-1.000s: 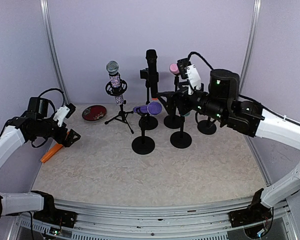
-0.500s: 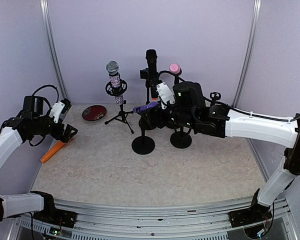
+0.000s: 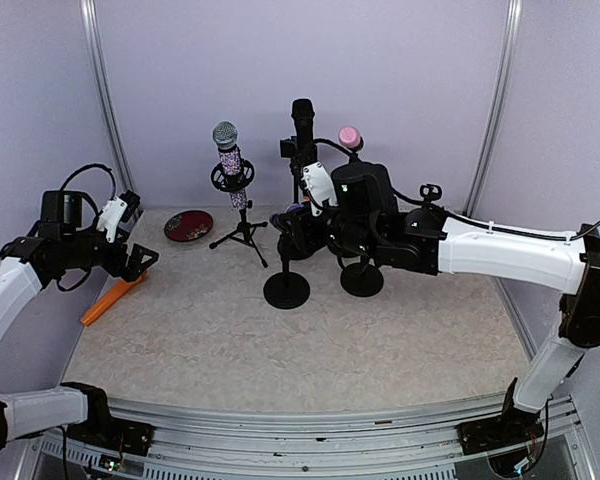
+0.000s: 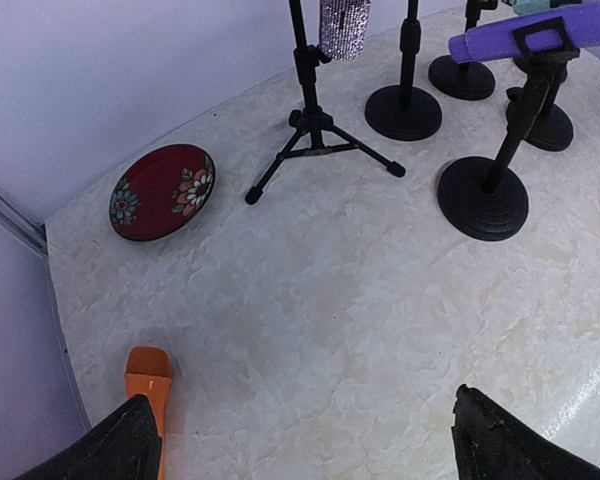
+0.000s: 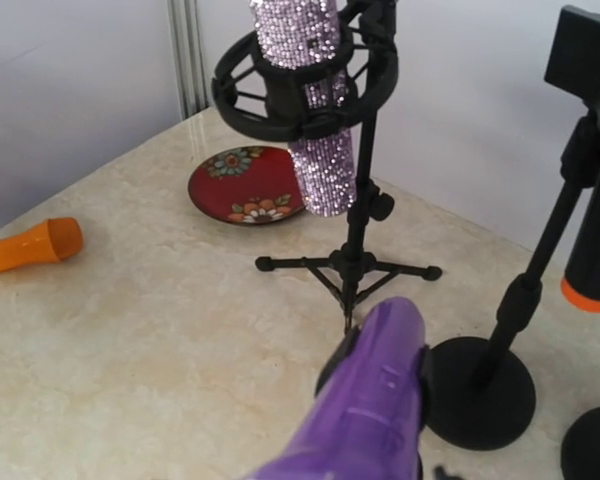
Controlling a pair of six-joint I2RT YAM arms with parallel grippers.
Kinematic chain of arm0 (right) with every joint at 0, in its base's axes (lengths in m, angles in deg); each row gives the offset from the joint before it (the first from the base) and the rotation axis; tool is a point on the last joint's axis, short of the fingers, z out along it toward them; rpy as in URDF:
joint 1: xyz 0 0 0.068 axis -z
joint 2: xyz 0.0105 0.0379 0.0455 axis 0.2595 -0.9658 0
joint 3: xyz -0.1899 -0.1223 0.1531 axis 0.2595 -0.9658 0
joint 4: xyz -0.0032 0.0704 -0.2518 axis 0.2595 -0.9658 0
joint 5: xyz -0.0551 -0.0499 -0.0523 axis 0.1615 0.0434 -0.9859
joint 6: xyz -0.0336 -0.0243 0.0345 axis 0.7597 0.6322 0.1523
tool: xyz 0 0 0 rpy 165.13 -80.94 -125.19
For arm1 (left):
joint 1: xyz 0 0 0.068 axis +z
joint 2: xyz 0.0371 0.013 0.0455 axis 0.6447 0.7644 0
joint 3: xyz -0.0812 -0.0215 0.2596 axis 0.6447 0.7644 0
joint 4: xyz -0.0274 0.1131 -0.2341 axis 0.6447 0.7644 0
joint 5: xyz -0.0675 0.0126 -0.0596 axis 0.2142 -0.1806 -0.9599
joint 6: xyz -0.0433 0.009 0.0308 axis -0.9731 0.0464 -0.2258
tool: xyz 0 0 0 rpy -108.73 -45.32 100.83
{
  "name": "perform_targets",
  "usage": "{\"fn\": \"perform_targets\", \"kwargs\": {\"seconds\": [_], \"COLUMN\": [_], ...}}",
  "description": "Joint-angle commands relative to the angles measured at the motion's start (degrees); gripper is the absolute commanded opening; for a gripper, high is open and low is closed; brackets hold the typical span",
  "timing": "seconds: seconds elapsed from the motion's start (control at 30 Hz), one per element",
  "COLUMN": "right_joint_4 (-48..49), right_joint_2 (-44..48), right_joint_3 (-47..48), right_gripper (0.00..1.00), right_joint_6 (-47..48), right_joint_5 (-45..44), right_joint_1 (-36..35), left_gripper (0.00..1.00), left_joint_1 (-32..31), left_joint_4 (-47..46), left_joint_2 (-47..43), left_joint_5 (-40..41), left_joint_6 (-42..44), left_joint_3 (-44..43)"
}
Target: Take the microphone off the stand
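Observation:
The purple microphone [image 4: 540, 35] lies level in the clip of a black round-base stand [image 4: 485, 195] at mid-table. My right gripper [image 3: 298, 225] is at the microphone's right part and covers most of it from above. In the right wrist view the purple microphone [image 5: 375, 400] runs up from the bottom edge, close under the camera. The fingers can't be made out there, so the grip is unclear. My left gripper [image 4: 310, 450] hangs open over bare table at the left, also seen from above [image 3: 140, 262].
An orange microphone [image 3: 110, 300] lies on the table by the left gripper. A sparkly microphone [image 5: 310, 100] sits in a tripod stand, with a red floral plate [image 4: 162, 190] beside it. Behind stand a black microphone [image 3: 302, 125], a pink microphone [image 3: 350, 137] and more round stand bases.
My right arm has swung left from behind the stands onto the purple microphone. The left gripper has drifted slightly up and back, still open.

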Motion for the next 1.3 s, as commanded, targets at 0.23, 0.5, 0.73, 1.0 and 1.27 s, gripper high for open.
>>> {"fn": "perform_targets", "kwargs": {"seconds": [0.23,0.5,0.73,1.0,1.27], "right_joint_4": [10.43,17.68,19.74,16.08,10.79], "right_joint_2": [-3.97,-9.77,-13.25,-14.3,-16.91], "right_joint_3": [2.47,8.31,16.1,21.66,24.12], "right_gripper": [0.01,0.0,0.0,0.0,0.0], "right_joint_6": [-0.69,-0.57,-1.23,-8.25,-14.32], "right_joint_5": [3.45,8.3,7.48,-7.53,-12.56], "right_joint_1": [-6.47,-8.0,-9.36,-14.49,-17.13], "left_gripper": [0.99,0.99,0.98,0.96,0.92], "left_joint_1": [-3.18,-5.59,-7.65,-7.87,-10.42], "left_joint_4": [-2.32,-1.91,-3.03,-3.47,-6.78], "left_joint_2": [0.13,0.39,1.27,1.71,4.63], "left_joint_5": [-4.43,-6.39,-6.53,-6.98,-7.59], "left_joint_6": [-2.8,-4.99,-6.44,-6.15,-7.81], "left_joint_3": [1.12,3.04,2.49,2.0,-1.63]}}
